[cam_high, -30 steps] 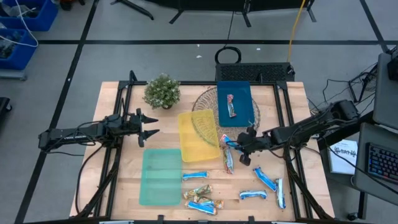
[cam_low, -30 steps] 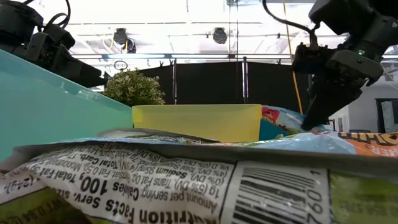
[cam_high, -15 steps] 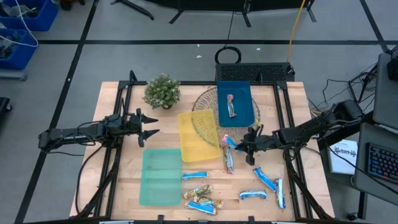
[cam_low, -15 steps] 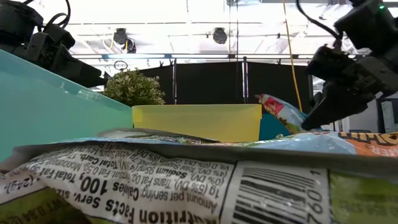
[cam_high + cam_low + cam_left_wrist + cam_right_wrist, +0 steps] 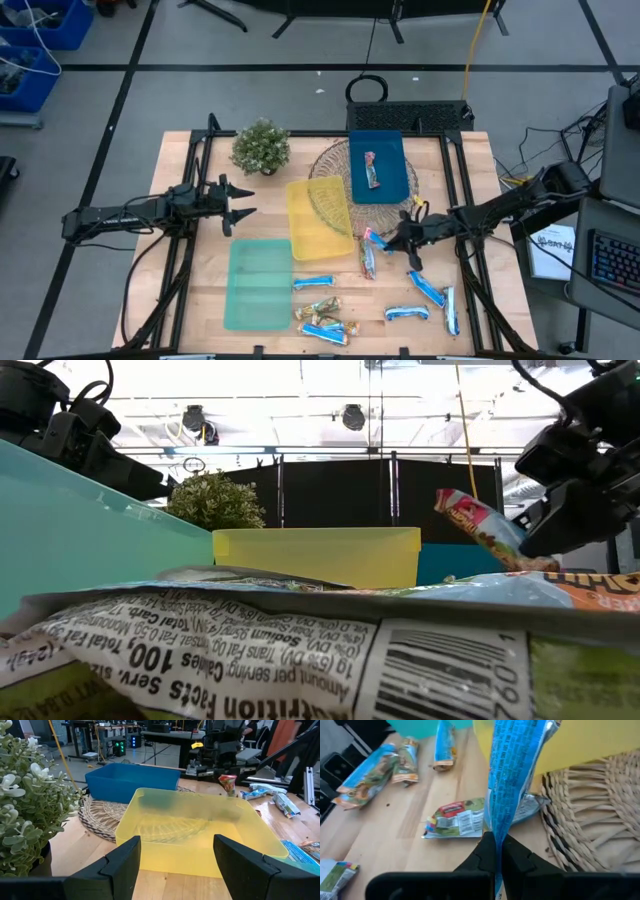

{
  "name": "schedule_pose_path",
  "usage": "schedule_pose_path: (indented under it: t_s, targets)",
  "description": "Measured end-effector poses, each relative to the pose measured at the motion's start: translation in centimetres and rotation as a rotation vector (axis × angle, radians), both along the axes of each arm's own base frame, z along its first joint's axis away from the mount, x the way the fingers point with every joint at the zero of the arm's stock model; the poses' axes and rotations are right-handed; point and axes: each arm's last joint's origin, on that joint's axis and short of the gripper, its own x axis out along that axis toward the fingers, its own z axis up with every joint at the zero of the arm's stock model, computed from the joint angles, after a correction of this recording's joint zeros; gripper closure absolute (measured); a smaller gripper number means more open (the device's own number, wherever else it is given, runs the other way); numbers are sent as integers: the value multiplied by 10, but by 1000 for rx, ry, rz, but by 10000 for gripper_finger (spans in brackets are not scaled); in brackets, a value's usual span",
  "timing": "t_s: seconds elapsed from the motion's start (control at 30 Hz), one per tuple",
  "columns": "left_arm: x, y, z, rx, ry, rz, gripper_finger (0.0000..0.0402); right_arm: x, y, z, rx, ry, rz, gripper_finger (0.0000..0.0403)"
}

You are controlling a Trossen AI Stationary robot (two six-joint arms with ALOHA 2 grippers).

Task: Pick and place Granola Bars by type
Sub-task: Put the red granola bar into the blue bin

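Left gripper [image 5: 243,204]: fingers spread wide, holding nothing, hovering over the table's [image 5: 470,160] left side, just in front of a small potted plant.

Green tray [image 5: 258,283]: near left, bare.

Yellow tray [image 5: 318,218]: centre, partly over a woven mat [image 5: 330,160].

Blue tray [image 5: 378,166]: far centre, on the mat, with 1 blue-and-red bar [image 5: 372,170] in it.

Granola bars on the wood: 1 blue-and-white [image 5: 313,283] just right of the green tray; a cluster of gold-brown and blue ones [image 5: 322,318] at the near edge; 1 [image 5: 367,260] near the yellow tray's right corner; 3 blue-and-white [image 5: 428,289] at near right.

Right gripper [image 5: 402,236]: fingers clenched on 1 end of a blue-and-red bar [image 5: 376,238], lifted off the table, between the yellow tray and the near-right bars.
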Motion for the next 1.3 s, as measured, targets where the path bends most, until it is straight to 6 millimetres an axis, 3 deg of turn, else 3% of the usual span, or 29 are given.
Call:
schedule_pose_path:
  t_s: [0.57, 1.3]
  targets:
    - [0, 0, 0, 0, 0, 0, 146, -8, -2, 5, -27, -148, 71, 400]
    - [0, 0, 0, 0, 0, 0, 146, -3, -47, 21, -238, -306, -128, 399]
